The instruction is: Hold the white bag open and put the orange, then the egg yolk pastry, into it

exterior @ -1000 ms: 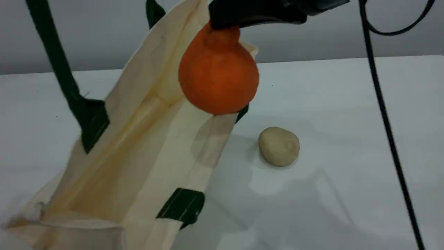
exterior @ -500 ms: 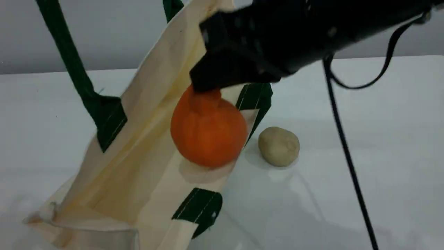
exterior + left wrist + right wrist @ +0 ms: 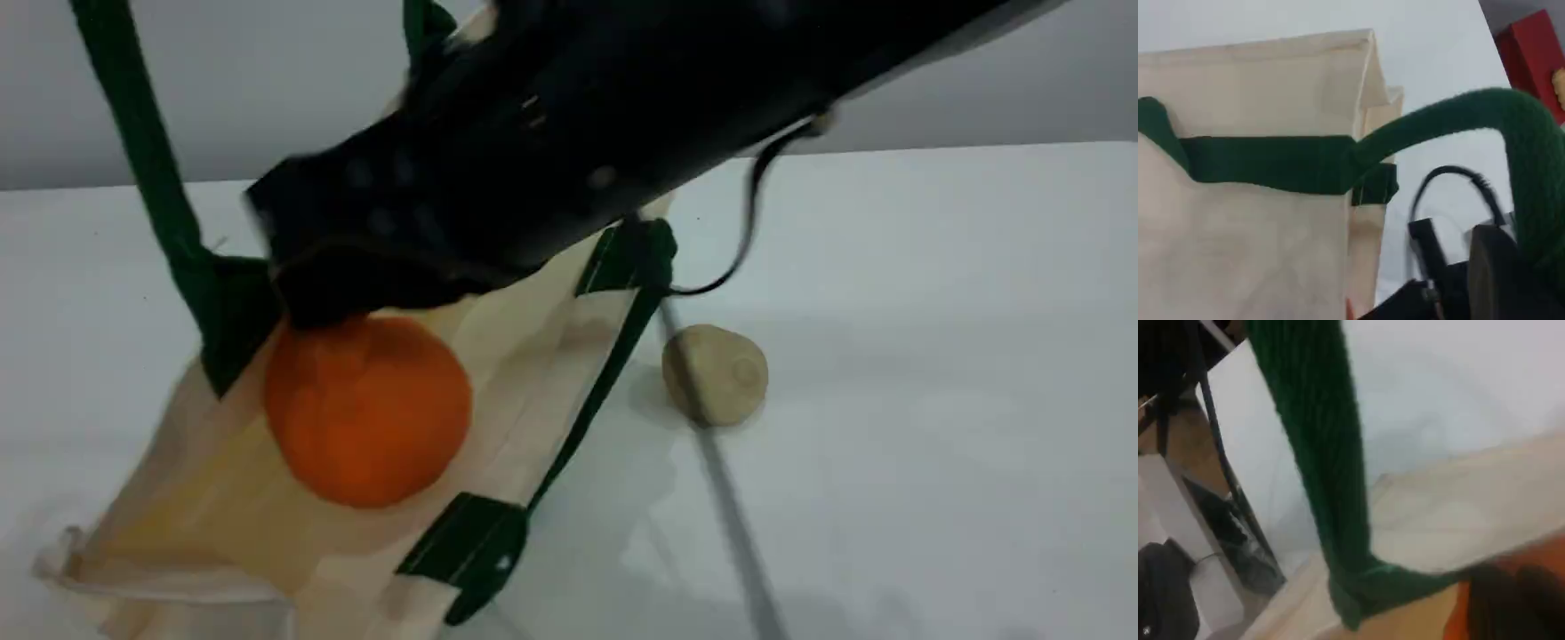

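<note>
The bright orange fruit with its knobby neck, the orange [image 3: 366, 413], hangs just inside the mouth of the large cream-white canvas tote with dark green straps, the white bag [image 3: 222, 516]. My right hand [image 3: 342, 298] is pinched together on the top of that fruit, its dark fingers covering the neck, so only the round body shows below them. In the right wrist view a sliver of the orange [image 3: 1463, 613] sits at the bottom edge beside one blurred dark fingertip [image 3: 1511, 603], with a green strap running down across the frame and the pale canvas behind it.

My right arm [image 3: 622, 116] comes in from the top right of the scene view and slants down to the left, long and low across the bag's opening, hiding the far rim. A thin black cable [image 3: 756, 213] loops off it.

My left hand is out of the scene view; in the left wrist view its tip [image 3: 1491, 280] shows at the bottom edge, pressed together on the thick green handle [image 3: 1531, 167], which arches over it. The bag's side panel fills that view's left.

The small, smooth, pale beige ball, the egg yolk pastry [image 3: 716, 373], rests on the white desk [image 3: 933, 400] just beside the bag's right edge, apart from both hands.
</note>
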Motion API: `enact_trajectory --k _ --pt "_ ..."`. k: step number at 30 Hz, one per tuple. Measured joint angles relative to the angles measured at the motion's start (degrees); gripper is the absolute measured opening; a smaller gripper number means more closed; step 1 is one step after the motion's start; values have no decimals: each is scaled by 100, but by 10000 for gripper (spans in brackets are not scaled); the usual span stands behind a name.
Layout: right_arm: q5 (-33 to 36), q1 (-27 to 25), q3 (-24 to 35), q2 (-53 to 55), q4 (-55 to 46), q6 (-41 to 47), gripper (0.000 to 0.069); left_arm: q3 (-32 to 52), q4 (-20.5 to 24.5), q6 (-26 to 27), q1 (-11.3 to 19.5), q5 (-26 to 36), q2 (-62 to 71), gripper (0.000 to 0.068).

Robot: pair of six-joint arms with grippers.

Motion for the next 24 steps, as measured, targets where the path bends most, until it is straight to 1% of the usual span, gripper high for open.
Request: enact_trajectory --k 6,10,12,15,20,24 --pt "-9 43 -341 540 7 -40 33 0 0 52 0 172 0 68" --pt "-321 43 -538 604 -6 -40 33 0 -106 155 0 227 0 68" --pt "-351 43 -638 604 0 -40 33 0 -195 214 0 234 0 68" --pt "-384 43 -671 611 5 -53 33 0 -226 273 0 266 0 68" --pt "-1023 33 -683 844 12 -53 33 0 -319 326 0 272 0 68" --pt "-880 34 -683 939 5 -53 35 0 -324 326 0 245 0 68"
